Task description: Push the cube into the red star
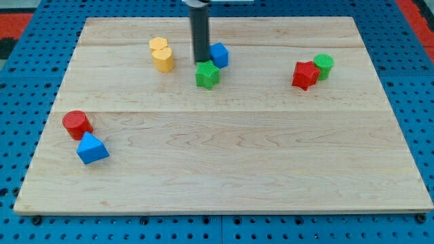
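Blue cube beside my tip, near top edge.

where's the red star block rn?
The red star block sits toward the view's upper right of the wooden board, touching the green cylinder block on its right.

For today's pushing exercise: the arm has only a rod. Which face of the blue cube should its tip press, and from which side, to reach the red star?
Press the middle of the blue cube's flat left face, coming from the view's left: the red star lies to its right, slightly lower. My tip stands by that face, just above the green star.
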